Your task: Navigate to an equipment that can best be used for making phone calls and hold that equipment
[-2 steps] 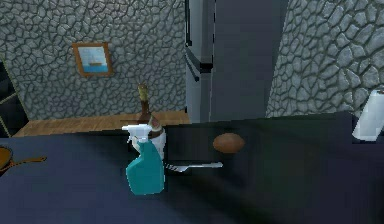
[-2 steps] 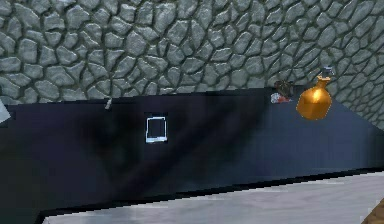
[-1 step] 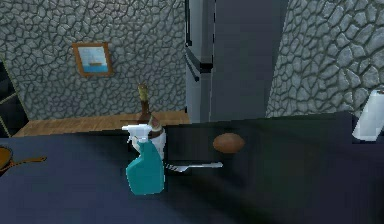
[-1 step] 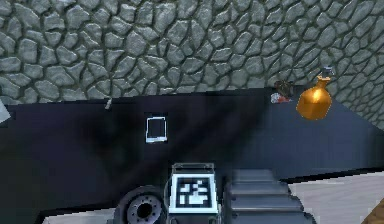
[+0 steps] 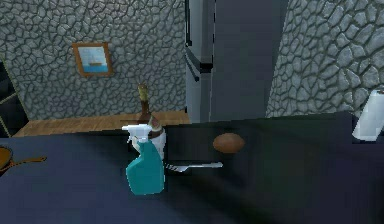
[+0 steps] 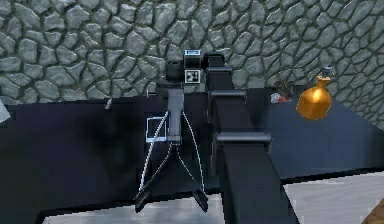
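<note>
The arm (image 6: 240, 150) extends over the dark surface (image 6: 70, 150), with the end effector (image 6: 170, 190) to its left. Its grip is open and it holds nothing. A flat shape (image 6: 157, 131) near the fingers, possibly the phone, is hard to make out.

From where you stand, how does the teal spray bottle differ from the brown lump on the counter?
The spray bottle is teal with a white top; the brown lump is one colour. The spray bottle stands tall; the brown lump sits low and rounded. Both rest on the dark countertop.
</note>
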You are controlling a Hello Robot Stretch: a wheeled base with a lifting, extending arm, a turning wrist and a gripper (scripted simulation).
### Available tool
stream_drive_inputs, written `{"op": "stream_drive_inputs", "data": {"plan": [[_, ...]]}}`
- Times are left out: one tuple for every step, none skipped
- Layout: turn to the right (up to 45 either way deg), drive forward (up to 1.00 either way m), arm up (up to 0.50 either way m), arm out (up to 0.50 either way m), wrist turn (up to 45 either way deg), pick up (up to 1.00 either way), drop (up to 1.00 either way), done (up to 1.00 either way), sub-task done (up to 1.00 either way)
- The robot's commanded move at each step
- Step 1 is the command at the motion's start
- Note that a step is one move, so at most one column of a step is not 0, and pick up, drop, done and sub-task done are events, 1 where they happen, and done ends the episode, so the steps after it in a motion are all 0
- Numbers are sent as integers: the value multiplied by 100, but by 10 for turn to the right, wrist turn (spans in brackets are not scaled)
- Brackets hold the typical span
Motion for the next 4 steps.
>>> {"op": "stream_drive_inputs", "data": {"plan": [[0,0,0,0,450,0,0,0,0],[0,0,0,0,450,0,0,0,0],[0,0,0,0,450,0,0,0,0],[0,0,0,0,90,0,0,0,0]]}}
